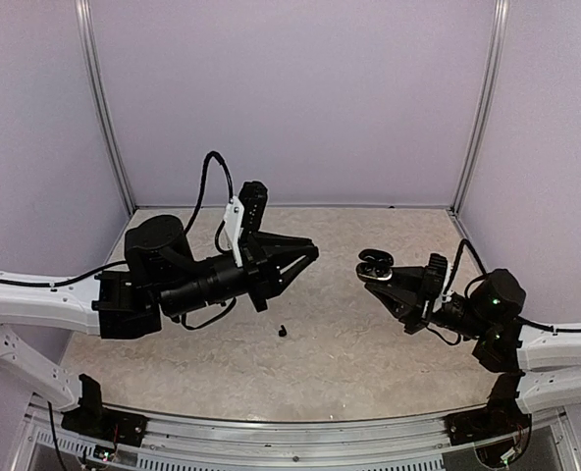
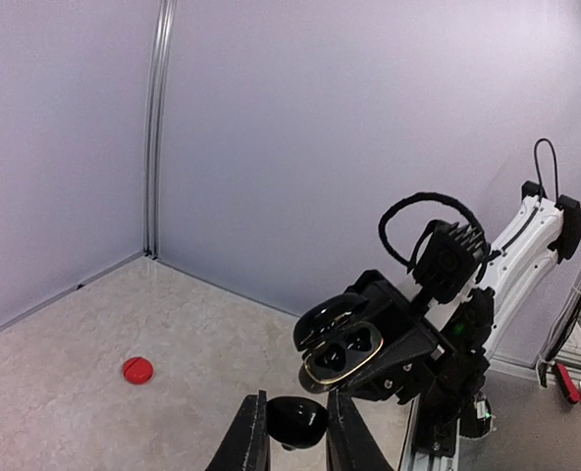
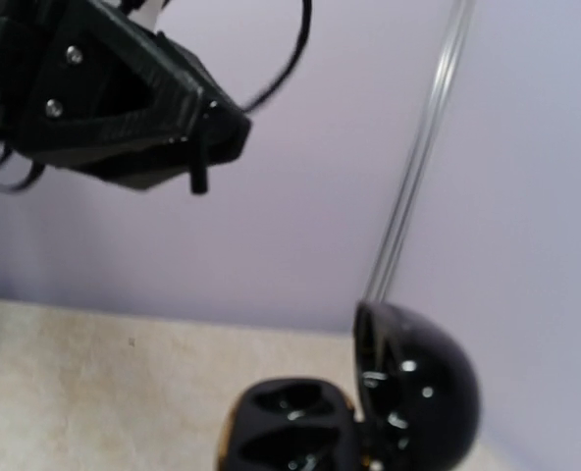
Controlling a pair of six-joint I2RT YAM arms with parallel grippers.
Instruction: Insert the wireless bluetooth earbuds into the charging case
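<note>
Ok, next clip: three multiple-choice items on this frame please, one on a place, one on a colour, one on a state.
1. Where is the case?
A on the table
B in the right gripper
C against the back wall

2. In the left wrist view, what colour is the small piece lying on the table?
A blue
B green
C red

3. The case lid is:
A open
B shut
C taken off

Key: B, the right gripper clamps the case in the air. C, the piece is plainly red. A, the lid stands up with the sockets showing.
</note>
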